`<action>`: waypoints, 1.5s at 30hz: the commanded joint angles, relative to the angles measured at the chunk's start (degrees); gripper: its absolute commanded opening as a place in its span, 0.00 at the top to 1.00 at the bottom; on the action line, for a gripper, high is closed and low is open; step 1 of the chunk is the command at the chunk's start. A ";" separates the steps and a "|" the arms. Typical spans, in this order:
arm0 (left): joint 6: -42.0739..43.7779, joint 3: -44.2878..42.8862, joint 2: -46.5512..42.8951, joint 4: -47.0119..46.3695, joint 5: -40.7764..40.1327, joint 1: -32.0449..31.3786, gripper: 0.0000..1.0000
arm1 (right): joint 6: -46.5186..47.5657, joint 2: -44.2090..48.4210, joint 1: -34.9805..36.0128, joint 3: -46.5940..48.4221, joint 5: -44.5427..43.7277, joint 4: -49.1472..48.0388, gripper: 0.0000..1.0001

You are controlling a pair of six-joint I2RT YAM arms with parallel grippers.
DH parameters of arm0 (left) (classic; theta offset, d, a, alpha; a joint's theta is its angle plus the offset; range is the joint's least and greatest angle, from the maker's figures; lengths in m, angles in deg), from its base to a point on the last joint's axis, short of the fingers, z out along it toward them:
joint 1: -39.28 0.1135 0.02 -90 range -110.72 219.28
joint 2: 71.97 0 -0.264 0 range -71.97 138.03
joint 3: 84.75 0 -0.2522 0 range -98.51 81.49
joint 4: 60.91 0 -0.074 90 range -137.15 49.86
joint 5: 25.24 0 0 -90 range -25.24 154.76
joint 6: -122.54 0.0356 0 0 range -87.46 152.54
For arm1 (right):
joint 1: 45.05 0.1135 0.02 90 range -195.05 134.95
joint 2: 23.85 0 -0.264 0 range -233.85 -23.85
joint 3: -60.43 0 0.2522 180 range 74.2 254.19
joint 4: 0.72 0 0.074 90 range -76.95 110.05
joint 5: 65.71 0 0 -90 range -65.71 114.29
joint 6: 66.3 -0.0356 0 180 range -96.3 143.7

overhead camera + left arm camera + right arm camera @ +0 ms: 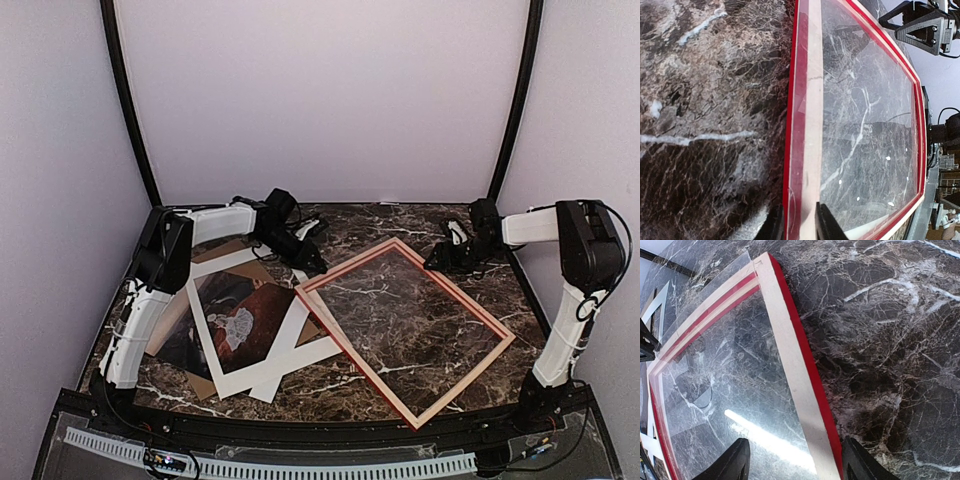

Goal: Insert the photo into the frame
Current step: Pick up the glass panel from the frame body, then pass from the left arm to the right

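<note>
tightly astride the frame (810, 125) rail, the left gripper (800, 215)

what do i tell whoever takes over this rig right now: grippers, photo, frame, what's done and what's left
Left gripper: shut on the far-left rail of the frame.
Right gripper: open, fingers astride the frame's far-right rail with a gap on the inner side only.
Frame: on the table right of centre, pale side up; marble shows through it.
Photo: picture up, left of the frame, under the white mat.
Done: nothing placed yet.
Left: free the photo from the mat and lay it into the frame.
</note>
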 commanded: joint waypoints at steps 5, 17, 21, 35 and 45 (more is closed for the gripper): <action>-2.14 -1.66 0.17 0.94 3.99 0.53 0.91 | -0.41 1.29 0.40 -0.80 0.12 -1.55 0.37; -2.67 -1.68 -3.78 -0.38 3.98 1.45 1.00 | -0.27 2.03 0.40 -0.71 0.09 -1.20 0.37; -1.15 -1.43 -5.83 0.80 3.70 1.46 1.00 | 0.27 2.71 0.39 0.13 0.50 -0.68 0.36; 1.90 -1.31 -13.72 3.10 2.68 1.32 1.00 | 2.88 5.86 0.40 1.69 5.79 -2.27 0.31; 5.70 0.90 -18.83 4.02 5.33 0.18 1.00 | 9.24 4.94 0.40 5.12 9.16 -4.20 0.26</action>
